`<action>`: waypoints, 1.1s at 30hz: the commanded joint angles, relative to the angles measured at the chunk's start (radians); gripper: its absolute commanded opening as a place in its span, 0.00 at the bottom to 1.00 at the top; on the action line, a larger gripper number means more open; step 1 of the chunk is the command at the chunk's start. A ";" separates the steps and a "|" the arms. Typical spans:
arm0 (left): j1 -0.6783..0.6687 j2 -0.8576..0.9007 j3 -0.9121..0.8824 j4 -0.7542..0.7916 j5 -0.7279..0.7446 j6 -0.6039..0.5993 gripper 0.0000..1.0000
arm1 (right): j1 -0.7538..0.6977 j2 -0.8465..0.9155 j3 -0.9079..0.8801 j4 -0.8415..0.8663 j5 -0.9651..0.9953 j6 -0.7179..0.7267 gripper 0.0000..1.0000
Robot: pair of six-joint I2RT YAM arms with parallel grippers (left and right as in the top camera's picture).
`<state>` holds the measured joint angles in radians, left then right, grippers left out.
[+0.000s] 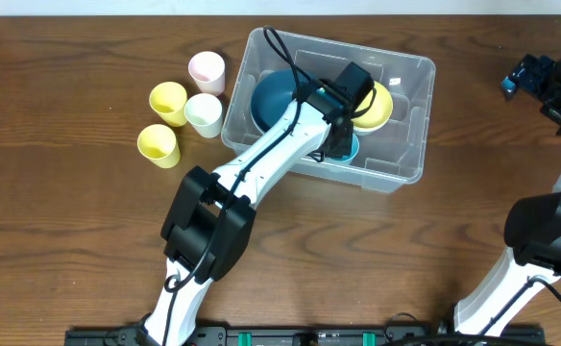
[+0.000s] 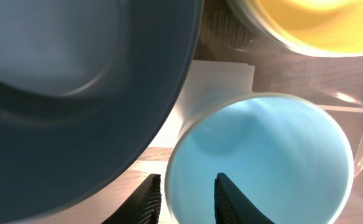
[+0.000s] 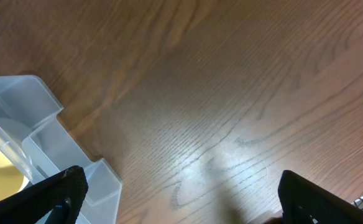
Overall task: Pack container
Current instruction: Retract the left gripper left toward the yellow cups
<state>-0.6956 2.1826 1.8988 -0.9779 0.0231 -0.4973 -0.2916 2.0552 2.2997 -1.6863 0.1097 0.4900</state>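
Note:
The clear plastic container (image 1: 410,173) stands at the table's middle back. It holds a dark blue bowl (image 1: 269,96), a yellow bowl (image 1: 380,108) and a light blue bowl (image 1: 352,150). My left gripper (image 2: 188,194) is low inside the container. Its fingers straddle the near rim of the light blue bowl (image 2: 268,155), one outside and one inside, with a gap left between them. The dark blue bowl (image 2: 76,93) and the yellow bowl (image 2: 318,25) are close by. My right gripper (image 3: 181,193) is wide open and empty over bare table, right of the container's corner (image 3: 41,118).
Several small cups stand left of the container: pink (image 1: 207,70), yellow (image 1: 168,100), cream (image 1: 204,113) and another yellow (image 1: 158,144). My right arm (image 1: 549,82) is at the far right edge. The left arm reaches over the container's front wall.

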 commanded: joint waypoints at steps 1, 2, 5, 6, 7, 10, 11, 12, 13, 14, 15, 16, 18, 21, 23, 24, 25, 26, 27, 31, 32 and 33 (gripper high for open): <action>0.004 -0.006 0.031 -0.001 -0.003 0.006 0.31 | -0.003 0.006 -0.001 -0.001 0.014 0.011 0.99; 0.004 -0.013 0.036 -0.001 -0.003 0.006 0.30 | -0.003 0.006 -0.001 -0.001 0.014 0.011 0.99; 0.004 -0.044 0.045 0.000 -0.003 0.006 0.35 | -0.003 0.006 -0.001 -0.001 0.014 0.011 0.99; 0.005 -0.060 0.049 -0.001 -0.003 0.006 0.36 | -0.003 0.006 -0.001 -0.001 0.014 0.011 0.99; 0.005 -0.079 0.054 -0.001 -0.003 0.014 0.38 | -0.003 0.006 -0.001 -0.001 0.014 0.011 0.99; 0.005 -0.143 0.068 -0.003 -0.004 0.041 0.40 | -0.003 0.006 -0.001 -0.001 0.014 0.011 0.99; 0.005 -0.167 0.071 -0.005 -0.004 0.051 0.41 | -0.003 0.006 -0.001 -0.001 0.014 0.010 0.99; 0.006 -0.198 0.073 -0.008 -0.009 0.061 0.44 | -0.003 0.006 -0.001 -0.001 0.014 0.011 0.99; 0.009 -0.226 0.073 -0.012 -0.015 0.071 0.47 | -0.003 0.006 -0.001 -0.001 0.014 0.011 0.99; 0.015 -0.262 0.073 -0.020 -0.027 0.081 0.50 | -0.003 0.006 -0.001 -0.001 0.014 0.011 0.99; 0.024 -0.292 0.073 -0.033 -0.048 0.081 0.54 | -0.003 0.006 -0.001 -0.001 0.014 0.011 0.99; 0.036 -0.329 0.073 -0.053 -0.081 0.081 0.56 | -0.003 0.006 -0.001 -0.001 0.014 0.011 0.99; 0.071 -0.394 0.072 -0.101 -0.153 0.080 0.62 | -0.003 0.006 -0.001 -0.001 0.014 0.011 0.99; 0.161 -0.476 0.072 -0.205 -0.272 0.073 0.72 | -0.003 0.006 -0.001 -0.001 0.014 0.011 0.99; 0.247 -0.508 0.072 -0.273 -0.311 0.074 0.75 | -0.003 0.006 -0.001 -0.001 0.014 0.011 0.99; 0.300 -0.517 0.072 -0.306 -0.310 0.074 0.76 | -0.003 0.006 -0.001 -0.001 0.014 0.011 0.99; 0.340 -0.518 0.072 -0.328 -0.309 0.073 0.76 | -0.003 0.006 -0.001 -0.001 0.014 0.011 0.99; 0.396 -0.517 0.072 -0.359 -0.308 0.073 0.76 | -0.003 0.006 -0.001 -0.001 0.014 0.011 0.99; 0.451 -0.514 0.063 -0.377 -0.302 0.073 0.76 | -0.003 0.006 -0.001 -0.001 0.014 0.011 0.99; 0.631 -0.499 0.000 -0.393 -0.222 0.074 0.77 | -0.003 0.006 -0.001 -0.001 0.014 0.011 0.99; 0.673 -0.495 -0.021 -0.390 -0.193 0.074 0.76 | -0.003 0.006 -0.001 -0.001 0.014 0.011 0.99; 0.711 -0.490 -0.046 -0.386 -0.167 0.074 0.76 | -0.003 0.006 -0.001 -0.001 0.014 0.011 0.99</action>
<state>-0.0673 1.6718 1.9068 -1.3594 -0.2119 -0.4282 -0.2916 2.0552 2.2997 -1.6863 0.1097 0.4900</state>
